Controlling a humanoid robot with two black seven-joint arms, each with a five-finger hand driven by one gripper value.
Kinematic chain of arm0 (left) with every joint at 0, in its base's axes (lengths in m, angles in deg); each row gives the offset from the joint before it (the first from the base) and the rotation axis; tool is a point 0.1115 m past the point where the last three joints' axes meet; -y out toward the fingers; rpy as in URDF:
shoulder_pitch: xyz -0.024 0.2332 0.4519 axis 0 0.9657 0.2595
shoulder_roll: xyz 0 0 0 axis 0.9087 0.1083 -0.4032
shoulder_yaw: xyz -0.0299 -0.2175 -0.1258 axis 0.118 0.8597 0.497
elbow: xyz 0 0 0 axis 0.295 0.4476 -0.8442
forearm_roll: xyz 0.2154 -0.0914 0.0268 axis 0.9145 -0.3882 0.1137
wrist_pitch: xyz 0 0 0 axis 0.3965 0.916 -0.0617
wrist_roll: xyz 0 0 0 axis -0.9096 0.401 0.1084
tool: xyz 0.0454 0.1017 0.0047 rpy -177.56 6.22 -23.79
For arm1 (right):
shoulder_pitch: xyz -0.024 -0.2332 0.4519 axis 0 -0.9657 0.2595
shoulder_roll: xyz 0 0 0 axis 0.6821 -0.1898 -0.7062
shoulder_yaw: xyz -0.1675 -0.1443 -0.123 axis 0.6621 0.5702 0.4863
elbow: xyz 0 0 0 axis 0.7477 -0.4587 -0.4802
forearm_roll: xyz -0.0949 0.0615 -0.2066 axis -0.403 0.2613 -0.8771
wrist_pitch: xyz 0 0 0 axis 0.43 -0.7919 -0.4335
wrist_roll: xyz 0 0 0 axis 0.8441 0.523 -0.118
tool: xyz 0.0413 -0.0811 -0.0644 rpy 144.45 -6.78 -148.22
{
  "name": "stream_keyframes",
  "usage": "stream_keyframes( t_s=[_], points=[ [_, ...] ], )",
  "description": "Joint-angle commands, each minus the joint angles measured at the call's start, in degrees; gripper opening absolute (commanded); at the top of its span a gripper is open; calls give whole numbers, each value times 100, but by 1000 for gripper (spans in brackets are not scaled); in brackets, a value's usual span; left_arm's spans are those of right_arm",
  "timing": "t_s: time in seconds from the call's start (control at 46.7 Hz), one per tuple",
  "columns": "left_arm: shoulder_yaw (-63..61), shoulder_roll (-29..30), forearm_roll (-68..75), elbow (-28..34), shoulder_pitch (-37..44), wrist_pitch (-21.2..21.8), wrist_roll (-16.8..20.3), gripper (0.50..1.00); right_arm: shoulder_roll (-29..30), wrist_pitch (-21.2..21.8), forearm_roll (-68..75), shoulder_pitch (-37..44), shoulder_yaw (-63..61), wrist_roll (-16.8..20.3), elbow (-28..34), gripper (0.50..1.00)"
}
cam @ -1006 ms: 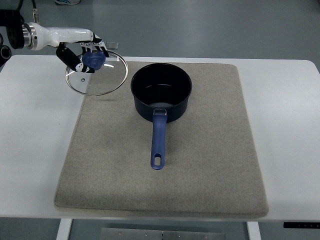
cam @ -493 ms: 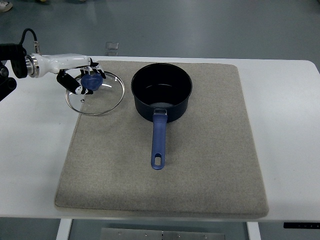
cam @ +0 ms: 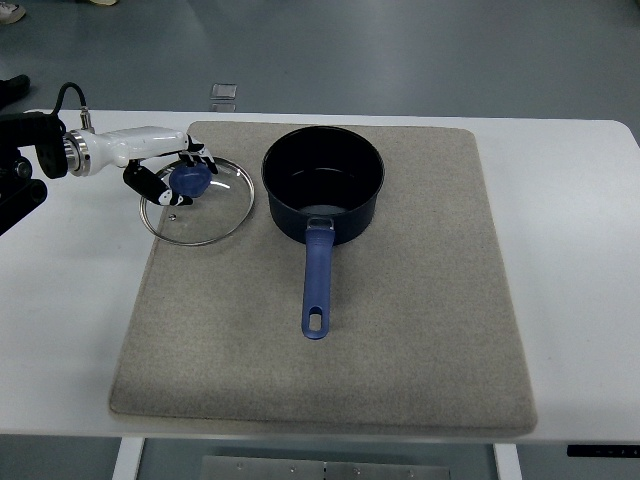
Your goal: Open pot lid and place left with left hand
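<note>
The dark blue pot (cam: 322, 190) stands uncovered on the grey mat (cam: 400, 320), its blue handle (cam: 316, 285) pointing toward the near edge. To the pot's left lies the glass lid (cam: 197, 199), partly on the mat and partly on the white table. My left hand (cam: 172, 176) comes in from the left edge and has its fingers curled around the lid's blue knob (cam: 189, 180). The right arm does not show.
The white table (cam: 70, 300) runs under the mat on all sides. A small clear object (cam: 224, 93) lies on the floor beyond the table's far edge. Grey floor lies behind.
The left hand has lowered the lid and carried it slightly rightward toward the pot, still gripping the knob. Pot and mat have not moved.
</note>
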Motion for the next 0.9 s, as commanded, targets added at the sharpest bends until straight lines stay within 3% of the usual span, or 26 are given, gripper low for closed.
stream_keyframes(
  t_s=[0.0,0.214,0.535,0.878],
  points=[
    [0,35,0,-27,-16,-3,-1,960,0,0,0,0,-1,0,0,915],
    [18,88,-464,-45,-43,6,-1,990,0,0,0,0,-1,0,0,915],
    [9,272,-4296,113,-7,6,-10,992,0,0,0,0,-1,0,0,915],
    [79,158,-6538,676,458,-91,-54,992,0,0,0,0,8,0,0,915]
  ],
)
